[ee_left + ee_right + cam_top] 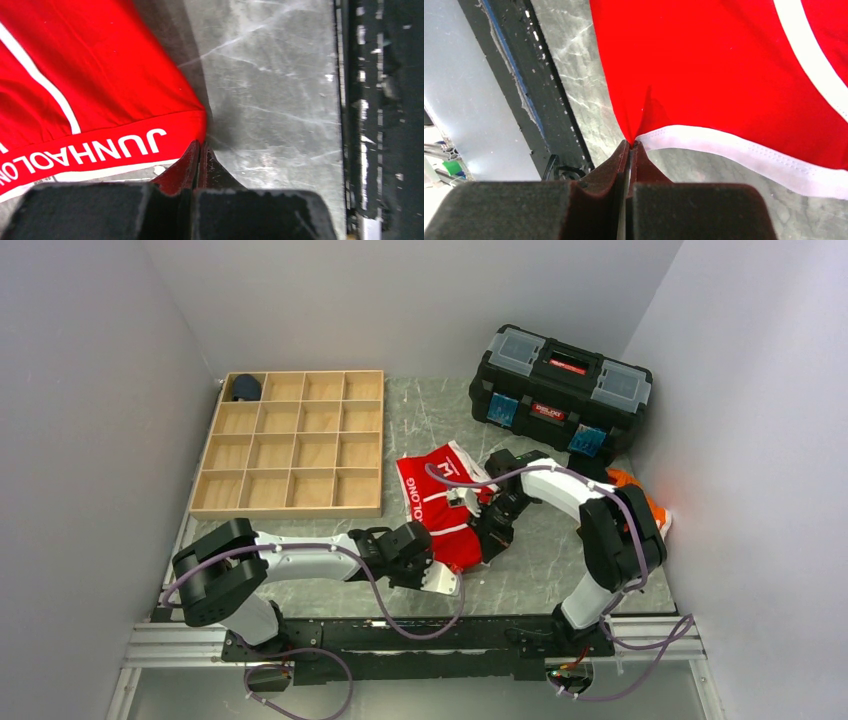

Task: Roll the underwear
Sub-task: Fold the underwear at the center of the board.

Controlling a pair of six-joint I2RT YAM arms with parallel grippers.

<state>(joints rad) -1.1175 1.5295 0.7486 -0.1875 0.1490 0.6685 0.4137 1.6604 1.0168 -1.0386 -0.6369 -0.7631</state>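
Right now, garment: the bright red fabric underwear with white trim and white lettering (442,502) lies spread out, mostly flat, near the middle of the grey marbled tabletop (420,415), between the two arms.
Garment's near edge: a red band with white capital letters runs along one side. Its corner reaches the left claw, and a white-trimmed hem reaches the right one.
Left gripper (200,145): its dark fingers are pressed together, with the corner of the lettered band caught at their tips. It is low over the table at the garment's near-left corner.
Right gripper (631,145): closed tight on the garment's edge where the white hem ends, and the red fabric puckers into a small fold at the pinch. The arm bends in from the right, over the garment's right side.
Left of the garment: a pale wooden tray divided into square compartments (290,511) sits flat on the table, close beside the cloth.
Tray's far-left corner compartment: a dark navy rolled bundle (244,388).
Beyond the garment, to the right: a black plastic toolbox with grey lid compartments and blue latches (560,380), lid shut, set at an angle.
Far right: a bright orange cloth (655,508), partly hidden behind the right arm's elbow.
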